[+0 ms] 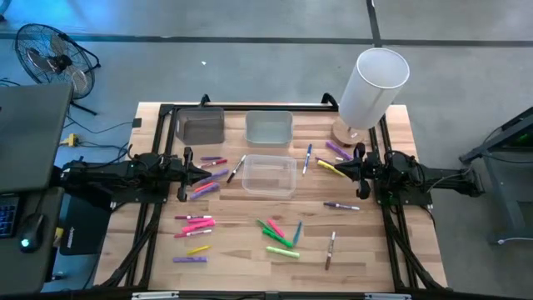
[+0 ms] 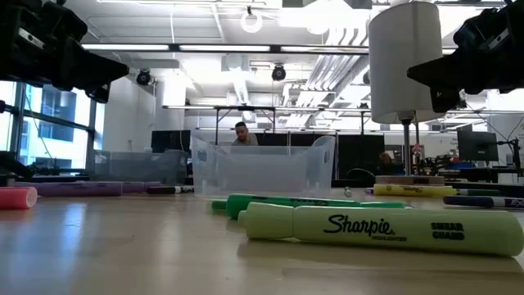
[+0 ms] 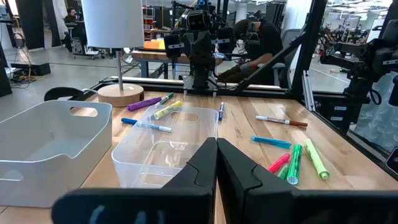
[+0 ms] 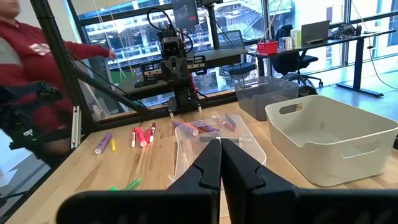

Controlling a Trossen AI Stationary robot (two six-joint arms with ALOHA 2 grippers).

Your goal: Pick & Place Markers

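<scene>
In the high view the left gripper (image 1: 185, 173) sits at the left-centre of the frame and the right gripper (image 1: 360, 171) at the right-centre, each hovering at its own side of the wooden table (image 1: 250, 258), both with fingers pressed together and holding nothing. The markers (image 1: 279, 237) lie scattered across the tabletop: a pink and red cluster (image 1: 194, 223) in the lower left, a green and yellow group just below centre, purple and pink ones (image 1: 206, 175) just beside the left gripper, yellow and purple ones (image 1: 333, 160) next to the right gripper, and a single dark one (image 1: 331, 249) lower right of centre. A clear bin (image 1: 269, 176) stands at mid-frame between the two grippers, with a pale grey bin (image 1: 268, 127) and a darker grey bin (image 1: 201, 127) above it toward the upper edge of the table. A white-shaded table lamp (image 1: 371, 86) on its wooden base rises at the upper right. In the low view a green Sharpie highlighter (image 2: 381, 230) fills the lower right foreground, the clear bin behind it at centre. In the right wrist view a person's red sleeve (image 4: 37, 43) shows at the upper left, beyond the table
</scene>
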